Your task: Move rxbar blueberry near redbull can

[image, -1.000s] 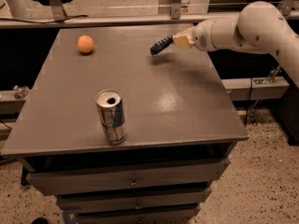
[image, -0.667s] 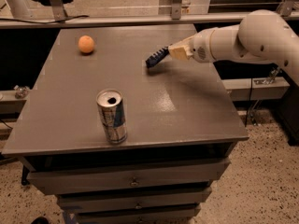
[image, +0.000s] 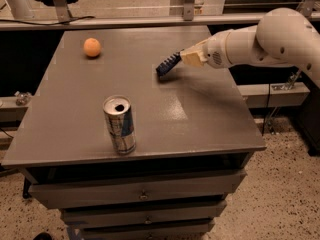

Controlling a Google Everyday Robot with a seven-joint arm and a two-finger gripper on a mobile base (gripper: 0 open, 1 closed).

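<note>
- Change, item 1: my gripper (image: 184, 59) has come down and left since a second ago; it now sits right of centre in the upper half of the frame, low over the table's far part.
- Change, item 2: the rxbar blueberry (image: 167, 64) travelled with it and is lower and a little nearer the redbull can (image: 120, 124) than before.
- Unchanged: the can and the orange (image: 92, 47) stand where they stood.
- Fingers: clamped on the right-hand end of the rxbar blueberry.
- Bar, location: centre of the upper half, close above the tabletop; contact with the surface cannot be told.
- Bar, axis: long axis runs from upper right, at my fingers, to lower left; the free end points down-left, roughly toward the can, and is still well apart from it.
- Can: upright, lower left of centre, near the table's front edge, silver top with its dark hole showing.
- Orange: upper left of the table, well apart from both.
- Surface: grey table (image: 210, 119), matt with a faint sheen; drawers (image: 142, 194) stacked beneath.
- Room: speckled floor (image: 290, 194) at lower right.
</note>
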